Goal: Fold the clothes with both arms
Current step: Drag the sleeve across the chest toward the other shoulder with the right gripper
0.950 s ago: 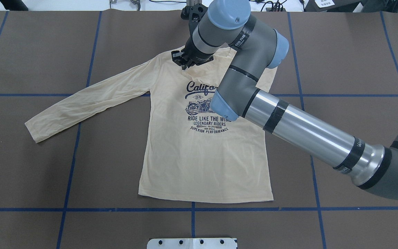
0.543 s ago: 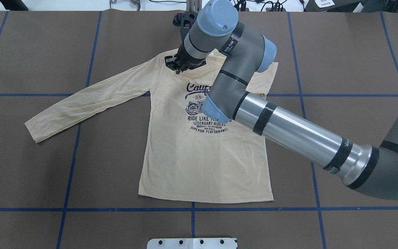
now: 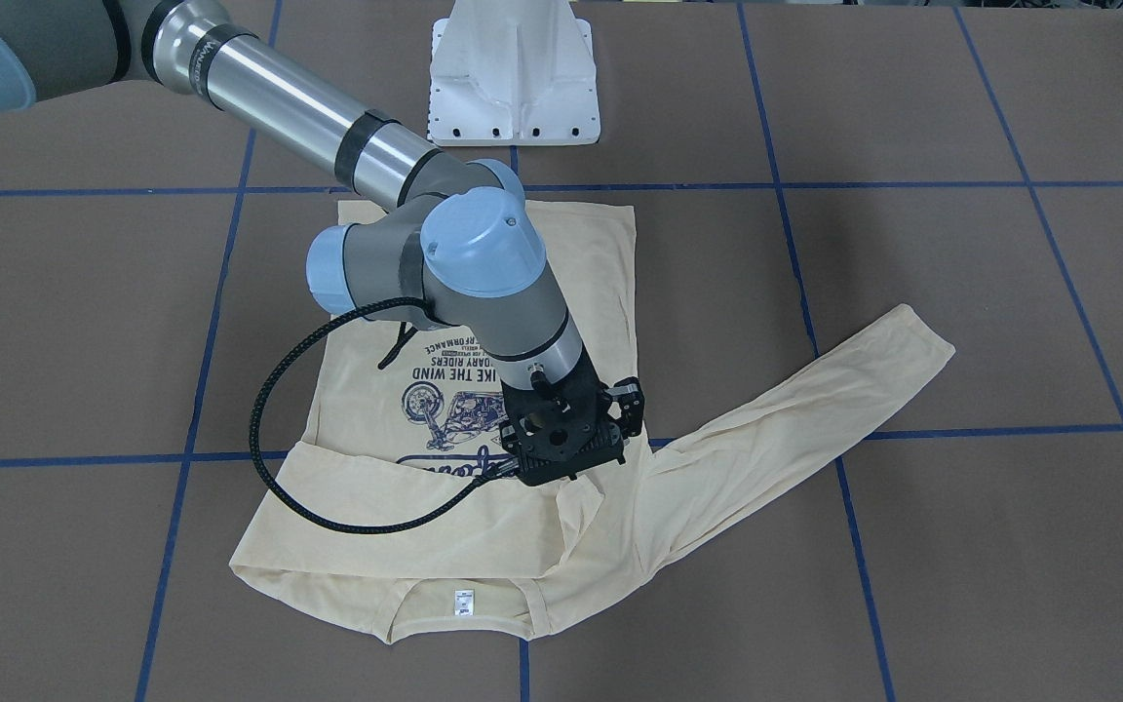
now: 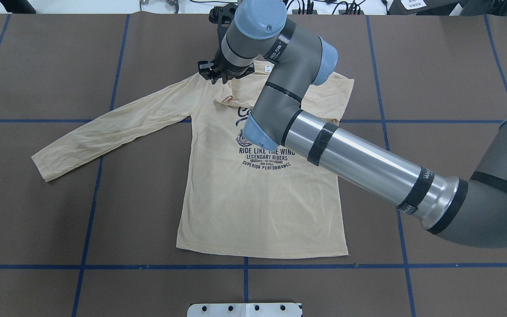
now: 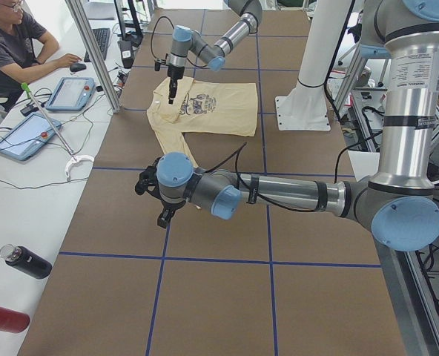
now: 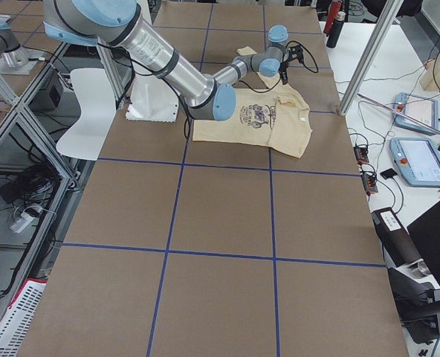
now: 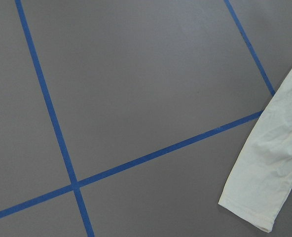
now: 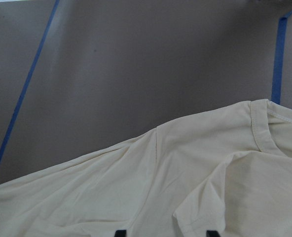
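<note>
Above the shirt (image 4: 253, 198) near its collar, the right end effector (image 4: 218, 75) is partly open; shirt lies flat on the counter (image 4: 434, 66); left end effector (image 5: 154, 194) state indeterminable

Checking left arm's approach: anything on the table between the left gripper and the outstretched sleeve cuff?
Nothing visible. The left wrist view shows only bare table and tape lines beside the sleeve cuff.

Right arm (image 4: 359, 154) over shirt (image 4: 258, 207)
</note>
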Controlling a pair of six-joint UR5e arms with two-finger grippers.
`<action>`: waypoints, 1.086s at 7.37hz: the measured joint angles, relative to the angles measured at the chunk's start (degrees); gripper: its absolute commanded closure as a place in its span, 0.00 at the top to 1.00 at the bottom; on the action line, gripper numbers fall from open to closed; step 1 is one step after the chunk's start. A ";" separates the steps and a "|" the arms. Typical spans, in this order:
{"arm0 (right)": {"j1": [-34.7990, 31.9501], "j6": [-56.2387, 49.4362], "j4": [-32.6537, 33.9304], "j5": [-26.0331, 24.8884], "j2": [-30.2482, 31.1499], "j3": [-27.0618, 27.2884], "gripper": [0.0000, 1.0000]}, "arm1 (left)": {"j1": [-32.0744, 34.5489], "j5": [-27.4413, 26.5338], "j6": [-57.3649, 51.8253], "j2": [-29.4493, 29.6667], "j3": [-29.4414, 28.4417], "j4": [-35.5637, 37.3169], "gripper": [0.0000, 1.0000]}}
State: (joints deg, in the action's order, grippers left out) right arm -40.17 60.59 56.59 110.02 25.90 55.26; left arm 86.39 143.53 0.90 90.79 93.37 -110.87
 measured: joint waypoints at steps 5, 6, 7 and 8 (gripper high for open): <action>1.94 0.20 0.13 -3.30 1.40 -2.72 0.96 | -0.08 0.00 0.26 0.18 -0.30 -0.10 0.99; 2.28 0.17 -0.01 -4.71 1.18 -3.97 0.92 | -0.08 0.00 0.28 0.32 -0.37 -0.07 0.99; 2.80 0.15 -0.10 -6.12 0.79 -5.42 0.88 | -0.08 0.00 0.26 0.48 -0.42 -0.05 0.99; 3.37 0.15 -0.14 -6.98 0.44 -6.60 0.84 | -0.08 0.00 0.25 0.72 -0.45 0.04 0.99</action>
State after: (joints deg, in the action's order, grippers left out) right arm -36.80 60.73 56.45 103.04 26.34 48.66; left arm 86.31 143.53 1.15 91.51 92.92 -110.83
